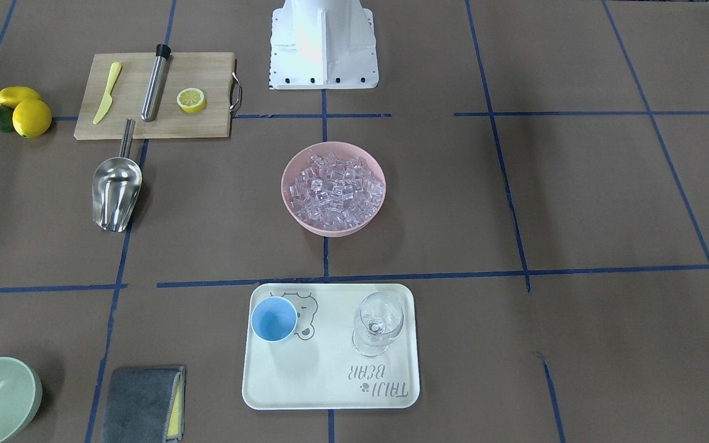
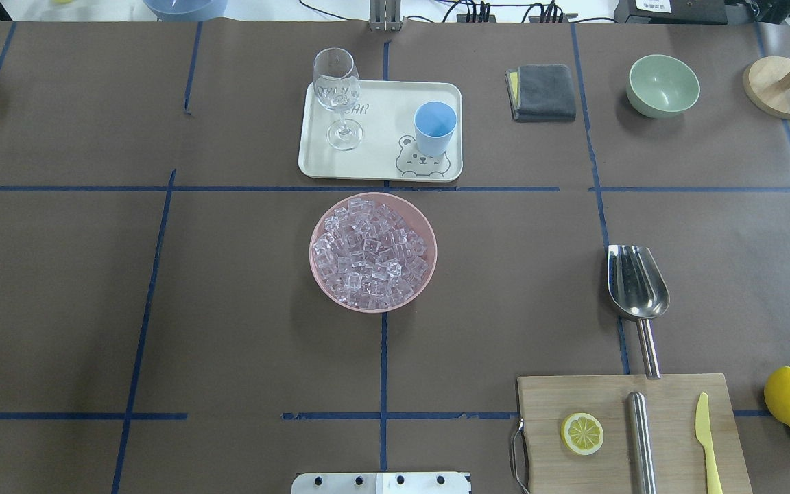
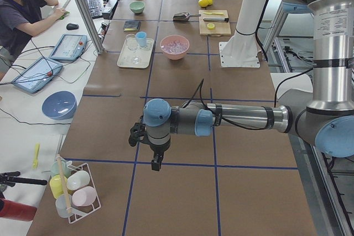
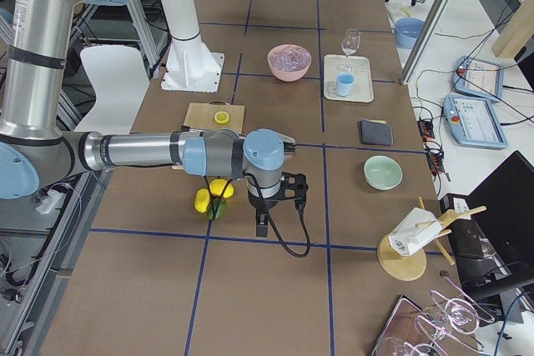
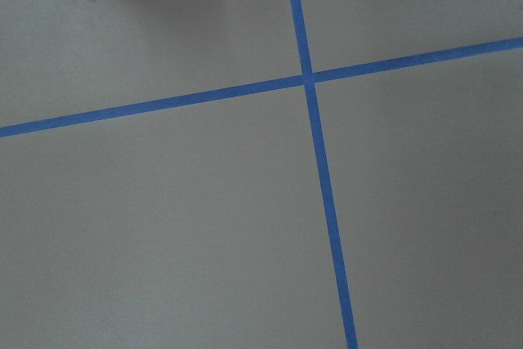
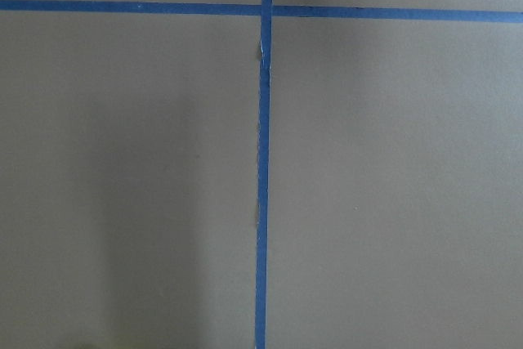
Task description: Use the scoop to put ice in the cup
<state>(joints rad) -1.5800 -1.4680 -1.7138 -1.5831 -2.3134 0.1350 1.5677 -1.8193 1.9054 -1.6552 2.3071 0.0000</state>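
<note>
Seems to be the very start. First job: fetch the shiny steel scoop with the thin straight handle (image 2: 637, 283). Lies flat on the brown counter (image 2: 230, 309) at the right side of the overhead view, open end toward the top of the frame. Handle tip right at the edge of the wooden cutting board (image 2: 673, 412). On the robot's right side, so probably a job for the right arm: reach over, come down on the thin handle, squeeze, lift.

Then over to the small clear ice cubes (image 2: 372, 252), heaped in the round pink bowl (image 2: 371, 308) in the middle of that view. Then up to the small light blue cup (image 2: 434, 127), standing empty on the cream tray (image 2: 381, 103) at the top middle, beside a clear wine glass (image 2: 335, 82) on the same tray.

Both arms well apart from all this. Left end effector (image 3: 157, 161): low in the left side view, on an arm stretched out flat, pointing down over bare counter. Right end effector (image 4: 262, 223): same pose, middle of the right side view, near the yellow lemons (image 4: 203, 200). Fingers apart or together? Apart on both. Only bare counter and blue tape lines (image 5: 319, 177) in the wrist views, plus a corner of a white rack in the left one.
</note>
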